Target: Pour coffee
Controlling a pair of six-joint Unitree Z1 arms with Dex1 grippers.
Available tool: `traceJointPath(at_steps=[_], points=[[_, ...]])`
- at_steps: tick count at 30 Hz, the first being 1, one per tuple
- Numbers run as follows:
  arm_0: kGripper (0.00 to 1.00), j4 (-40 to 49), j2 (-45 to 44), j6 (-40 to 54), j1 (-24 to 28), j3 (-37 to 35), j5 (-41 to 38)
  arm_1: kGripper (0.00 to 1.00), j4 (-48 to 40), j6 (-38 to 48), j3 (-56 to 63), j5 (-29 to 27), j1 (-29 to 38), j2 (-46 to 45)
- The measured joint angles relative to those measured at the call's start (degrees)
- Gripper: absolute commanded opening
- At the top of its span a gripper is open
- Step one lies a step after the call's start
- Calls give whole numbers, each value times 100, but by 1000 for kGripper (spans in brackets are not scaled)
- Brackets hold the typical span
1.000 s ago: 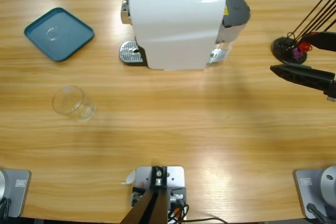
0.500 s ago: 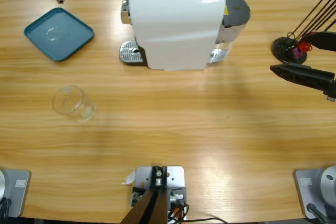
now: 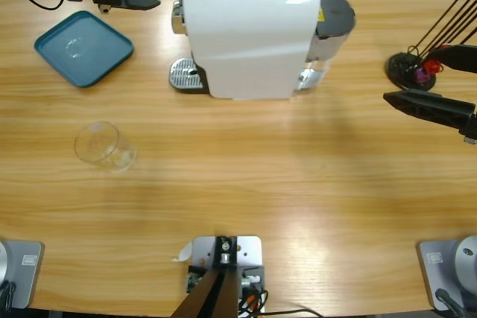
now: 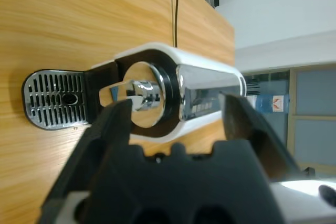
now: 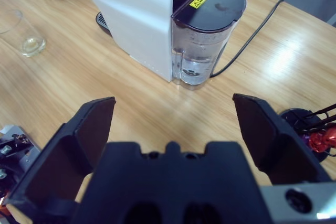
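Coffee machine (image 4: 173,95) sits ahead of spread left fingers (image 4: 113,129).

The table (image 3: 298,206) is smooth, lightly glossy wood. The coffee machine (image 3: 250,35) has glossy white plastic, a shiny chrome spout (image 4: 142,95) and a perforated metal drip grille (image 4: 50,100). The tumbler (image 3: 100,144) is clear glass; the tray (image 3: 83,48) looks matt blue.

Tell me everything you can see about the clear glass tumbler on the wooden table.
The clear glass tumbler stands upright on the wooden table, below the blue square tray in the high view. It is plain and see-through, with a thick base. No coffee shows in it. Nothing touches it; both grippers are far away.
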Motion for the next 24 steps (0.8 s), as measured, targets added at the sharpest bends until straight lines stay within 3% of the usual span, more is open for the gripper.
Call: traceJointPath(at_steps=[2,4,22,23,24], points=[[312,-1,5,-46,10,0,-29,996,0,0,0,0,0,0],[121,-23,5,-52,15,0,-41,996,0,0,0,0,0,0],[107,-126,107,-98,55,0,-356,996,0,0,0,8,0,0],[92,-131,114,-98,55,0,-367,996,0,0,0,11,0,0],[11,-136,118,-98,55,0,-374,996,0,0,1,11,0,0]])
